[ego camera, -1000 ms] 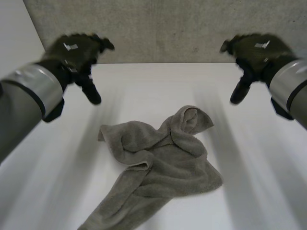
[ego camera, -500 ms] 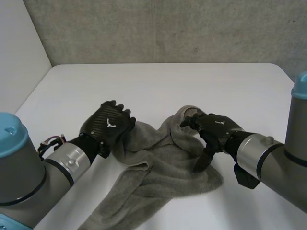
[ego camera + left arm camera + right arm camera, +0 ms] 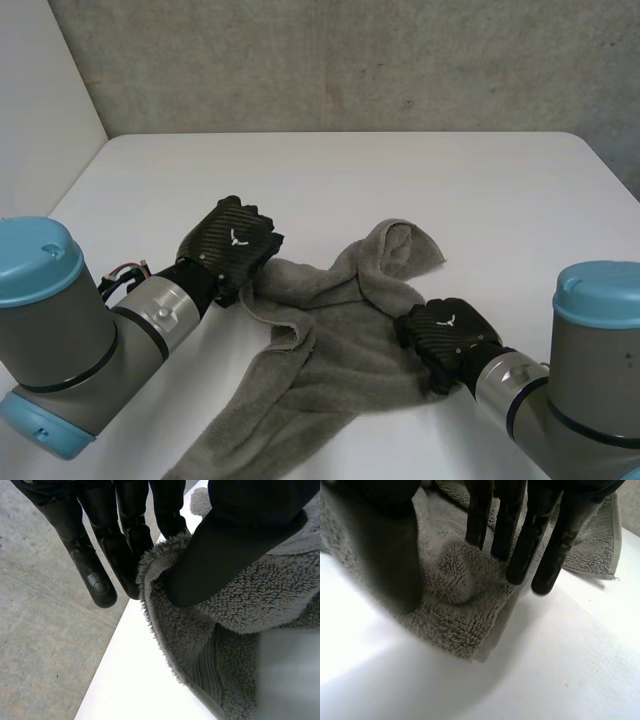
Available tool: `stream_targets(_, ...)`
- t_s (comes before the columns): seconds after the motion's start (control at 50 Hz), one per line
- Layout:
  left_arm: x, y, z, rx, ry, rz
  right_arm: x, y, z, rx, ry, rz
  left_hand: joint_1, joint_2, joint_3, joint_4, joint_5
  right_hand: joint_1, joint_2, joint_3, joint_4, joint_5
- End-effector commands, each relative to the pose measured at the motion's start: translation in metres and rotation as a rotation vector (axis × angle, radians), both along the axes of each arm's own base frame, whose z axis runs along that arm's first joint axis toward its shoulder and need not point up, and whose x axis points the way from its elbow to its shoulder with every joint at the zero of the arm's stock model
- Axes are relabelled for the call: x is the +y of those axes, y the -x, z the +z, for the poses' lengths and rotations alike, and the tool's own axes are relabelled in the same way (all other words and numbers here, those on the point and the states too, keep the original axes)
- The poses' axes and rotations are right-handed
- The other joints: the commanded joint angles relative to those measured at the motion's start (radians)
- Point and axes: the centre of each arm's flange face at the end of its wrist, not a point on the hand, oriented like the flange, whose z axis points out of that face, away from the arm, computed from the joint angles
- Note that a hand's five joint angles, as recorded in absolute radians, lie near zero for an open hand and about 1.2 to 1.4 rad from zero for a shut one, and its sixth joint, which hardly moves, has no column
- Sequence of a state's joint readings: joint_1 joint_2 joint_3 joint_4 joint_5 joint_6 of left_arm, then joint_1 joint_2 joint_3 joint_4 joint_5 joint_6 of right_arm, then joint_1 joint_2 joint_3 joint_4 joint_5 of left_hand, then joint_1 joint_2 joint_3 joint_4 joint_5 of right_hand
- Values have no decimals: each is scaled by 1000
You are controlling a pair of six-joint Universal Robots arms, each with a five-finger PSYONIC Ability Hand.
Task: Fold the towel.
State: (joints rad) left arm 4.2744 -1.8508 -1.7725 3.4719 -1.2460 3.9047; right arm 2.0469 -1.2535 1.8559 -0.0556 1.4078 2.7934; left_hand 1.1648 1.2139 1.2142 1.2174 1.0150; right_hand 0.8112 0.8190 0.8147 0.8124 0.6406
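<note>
A grey-brown towel [image 3: 340, 345] lies rumpled on the white table [image 3: 350, 180], with one end trailing toward the near edge. My left hand [image 3: 232, 250] is at the towel's left corner. In the left wrist view its thumb [image 3: 220, 555] presses the towel's [image 3: 240, 605] edge against the fingers [image 3: 95, 575], so the corner is pinched. My right hand [image 3: 448, 335] rests on the towel's right edge. In the right wrist view its fingers [image 3: 520, 555] touch the towel [image 3: 455, 620], and a small ridge of cloth stands between them and the thumb, which is still apart.
A grey concrete wall [image 3: 350, 60] stands behind the table. The table's far edge shows past my left hand, with the wall beyond it. Bare white tabletop [image 3: 545, 670] lies beyond the towel's right edge.
Both hands came down from above the table's far corners onto the towel. The left hand closed on the left corner. The right hand came down onto the towel's right edge.
</note>
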Motion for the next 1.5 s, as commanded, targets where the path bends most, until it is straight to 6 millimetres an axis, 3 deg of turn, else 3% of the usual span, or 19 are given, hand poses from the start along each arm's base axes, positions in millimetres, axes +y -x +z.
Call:
stream_targets(0.02, -1, -1, 4, 7, 10, 12, -23, 0, 2, 0, 82, -69, 231, 182, 182, 179, 207, 585, 577, 582, 584, 581)
stream_targets(0.08, 0, -2, 8, 10, 17, 15, -33, 0, 17, -13, 147, -100, 231, 182, 182, 179, 207, 585, 577, 582, 584, 581)
stream_targets(0.12, 3, -4, 15, 27, 21, 18, -56, -3, 62, -58, 315, -128, 231, 182, 182, 179, 207, 585, 577, 582, 584, 581)
stream_targets(0.14, 3, -4, 15, 28, 21, 18, -56, -3, 62, -58, 316, -128, 231, 182, 182, 179, 207, 585, 577, 582, 584, 581)
stream_targets(0.18, 6, -4, 19, 45, 18, 20, -85, -1, 99, -41, 460, -132, 231, 182, 182, 179, 207, 585, 577, 582, 584, 581)
stream_targets(0.36, 16, -15, 43, 254, -80, 130, -139, -26, 134, 6, 618, 9, 231, 182, 182, 179, 207, 585, 577, 582, 584, 581)
stream_targets(0.44, 15, -19, 47, 328, -118, 175, -139, -41, 114, 49, 468, 57, 231, 182, 182, 179, 207, 585, 577, 582, 584, 581)
stream_targets(0.48, 13, -20, 46, 332, -120, 185, -127, -46, 108, 52, 401, 84, 231, 182, 182, 179, 207, 445, 437, 442, 444, 441)
stream_targets(0.5, 12, -21, 46, 333, -119, 191, -114, -48, 101, 35, 332, 91, 231, 182, 182, 179, 207, 149, 141, 145, 148, 145)
stream_targets(0.72, -8, -32, 47, 348, -104, 241, -38, -18, 81, -179, 239, 27, 231, 182, 182, 179, 207, -637, -644, -640, -638, -641)
stream_targets(0.9, -19, -30, 43, 370, -70, 240, 1, -3, 25, -101, 50, 36, 231, 182, 182, 179, 207, -637, -644, -640, -638, -641)
stream_targets(1.1, -18, -30, 41, 369, -75, 239, 1, -3, -13, -78, 28, 31, 231, 182, 182, 179, 207, -615, -622, -618, -616, -619)
stream_targets(1.14, -18, -30, 41, 369, -75, 241, -2, -4, -15, -78, 38, 32, 231, 182, 182, 179, 207, -527, -534, -530, -528, -531)
stream_targets(1.18, -18, -30, 42, 370, -74, 242, -9, -7, -18, -83, 62, 30, 231, 182, 182, 179, 207, 10, 2, 7, 9, 6)
stream_targets(1.2, -18, -30, 42, 370, -74, 242, -9, -7, -18, -83, 62, 30, 231, 182, 182, 179, 207, 14, 6, 10, 12, 10)
stream_targets(1.24, -17, -30, 42, 370, -74, 242, -21, -8, -10, -96, 109, 4, 231, 182, 182, 179, 207, 583, 576, 580, 582, 579)
stream_targets(1.3, -17, -31, 43, 373, -72, 243, -29, -9, 0, -104, 147, -14, 231, 182, 182, 179, 207, 585, 577, 582, 584, 581)
stream_targets(1.4, -12, -30, 42, 366, -83, 241, -68, -20, 80, -189, 378, -20, 231, 182, 182, 179, 207, 585, 577, 582, 584, 581)
stream_targets(1.5, 2, -31, 51, 375, -72, 223, -96, -36, 116, -156, 413, 105, 231, 182, 182, 179, 207, 585, 577, 582, 584, 581)
